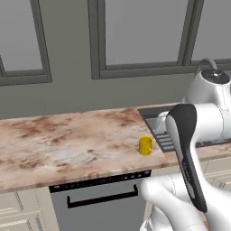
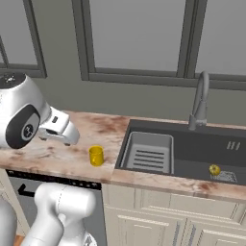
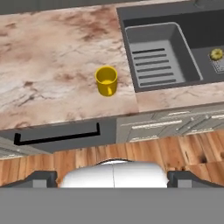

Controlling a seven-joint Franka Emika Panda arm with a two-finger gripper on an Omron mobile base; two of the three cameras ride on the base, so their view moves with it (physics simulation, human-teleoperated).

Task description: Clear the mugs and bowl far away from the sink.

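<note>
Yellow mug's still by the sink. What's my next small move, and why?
Probably lower the hand toward the yellow mug: it stands upright on the counter right beside the sink, and the hand view sees it from well above and back over the floor.

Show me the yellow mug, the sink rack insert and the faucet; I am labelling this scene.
yellow mug [image 3: 106,81]: hand view, on its outer wall below the rim.
sink rack insert [image 2: 148,158]: right base view, on its ribbed floor.
faucet [image 2: 200,98]: right base view, on its upright neck.
</note>
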